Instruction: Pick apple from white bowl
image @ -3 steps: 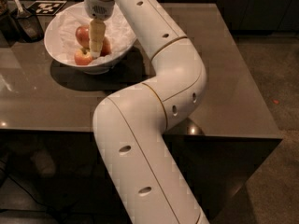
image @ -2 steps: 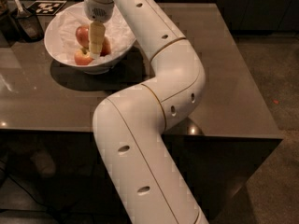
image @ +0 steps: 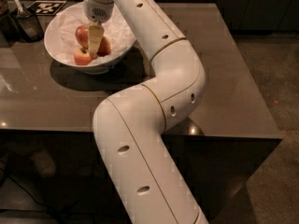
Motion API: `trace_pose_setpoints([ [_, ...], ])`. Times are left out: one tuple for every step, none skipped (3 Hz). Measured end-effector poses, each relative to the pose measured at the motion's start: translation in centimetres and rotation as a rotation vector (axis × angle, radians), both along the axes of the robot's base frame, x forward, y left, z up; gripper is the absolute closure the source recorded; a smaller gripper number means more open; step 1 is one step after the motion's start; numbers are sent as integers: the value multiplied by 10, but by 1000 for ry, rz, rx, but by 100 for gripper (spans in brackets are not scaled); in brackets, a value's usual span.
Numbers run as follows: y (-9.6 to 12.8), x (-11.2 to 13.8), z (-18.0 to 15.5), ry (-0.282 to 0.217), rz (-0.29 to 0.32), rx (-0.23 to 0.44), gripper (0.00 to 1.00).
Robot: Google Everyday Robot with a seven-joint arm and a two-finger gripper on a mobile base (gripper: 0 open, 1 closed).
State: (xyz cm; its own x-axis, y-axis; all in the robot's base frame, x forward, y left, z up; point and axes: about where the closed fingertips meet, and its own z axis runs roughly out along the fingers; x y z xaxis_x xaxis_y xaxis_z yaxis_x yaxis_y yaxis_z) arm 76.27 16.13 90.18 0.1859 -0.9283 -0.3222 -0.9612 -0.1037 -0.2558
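- Camera view: pale gripper [image: 95, 40] lowered among the apples in one wide glossy white bowl [image: 52, 50]; open or closed, cannot tell.
- Apples, three: one large round red apple [image: 81, 33], two smaller.

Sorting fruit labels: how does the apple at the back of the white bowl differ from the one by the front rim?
The back apple is plainer red; the front apple shows yellow patches. The front apple's stem dimple faces up; the back apple shows none. The gripper, down among the apples, hides the back apple's right edge; the front apple is mostly visible. Both lie on crumpled paper in the white bowl.
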Motion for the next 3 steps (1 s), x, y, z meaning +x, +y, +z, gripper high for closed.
trace_pose_setpoints([
  [0, 0, 0, 0, 0, 0, 66],
  [0, 0, 0, -1, 0, 0, 89],
  [7, 8, 10, -47, -5, 21, 100],
])
